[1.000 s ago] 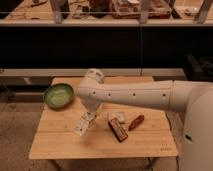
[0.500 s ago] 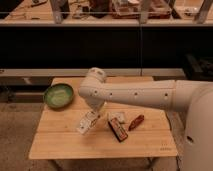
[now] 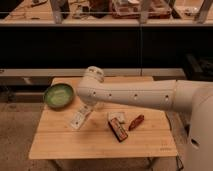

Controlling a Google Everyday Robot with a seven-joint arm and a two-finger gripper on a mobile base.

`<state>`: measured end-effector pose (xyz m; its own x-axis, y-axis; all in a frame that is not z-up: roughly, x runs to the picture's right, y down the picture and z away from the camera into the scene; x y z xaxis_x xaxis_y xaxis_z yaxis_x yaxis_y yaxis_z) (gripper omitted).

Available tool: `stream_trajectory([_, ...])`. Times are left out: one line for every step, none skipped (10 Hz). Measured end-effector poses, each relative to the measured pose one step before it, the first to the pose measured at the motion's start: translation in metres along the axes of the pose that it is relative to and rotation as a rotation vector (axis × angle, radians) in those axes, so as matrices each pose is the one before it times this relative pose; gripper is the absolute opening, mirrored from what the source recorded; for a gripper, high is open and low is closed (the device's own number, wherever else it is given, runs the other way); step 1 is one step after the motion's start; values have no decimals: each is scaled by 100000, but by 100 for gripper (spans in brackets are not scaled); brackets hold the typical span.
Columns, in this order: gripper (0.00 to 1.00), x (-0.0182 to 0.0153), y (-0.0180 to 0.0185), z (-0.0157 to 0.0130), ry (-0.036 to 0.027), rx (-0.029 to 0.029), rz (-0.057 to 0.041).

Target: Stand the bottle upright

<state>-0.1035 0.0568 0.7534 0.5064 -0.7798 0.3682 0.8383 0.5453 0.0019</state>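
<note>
From the one camera view, the white arm [image 3: 135,94] reaches in from the right across a small wooden table [image 3: 100,145], its elbow bent over the back edge so that the wrist drops down toward the middle of the board. The gripper [image 3: 91,108] sits just under that bend, largely hidden by the arm, so I cannot tell how its jaws stand or whether they grip anything. The white shape right below the bend is part of the gripper, not the bottle. The arm is held over the table with no bottle under it. A green bowl [image 3: 58,95] sits at the back left. To the right lie a white packet [image 3: 116,117], a dark bar [image 3: 119,131] and a reddish item [image 3: 136,121].
</note>
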Motion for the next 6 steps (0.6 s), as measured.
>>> stream_trajectory([1, -233, -587, -83, -417, 1881, -2127])
stream_trajectory([1, -208, -558, -64, -398, 1888, -2168])
stream_trajectory([1, -3, 26, 17, -19, -49, 21])
stream_trajectory([1, 25, 31, -12, 32, -41, 56])
stream_trajectory([1, 41, 145, 48, 22, -400, 40])
stream_trajectory([1, 60, 321, 127, -185, -801, -392])
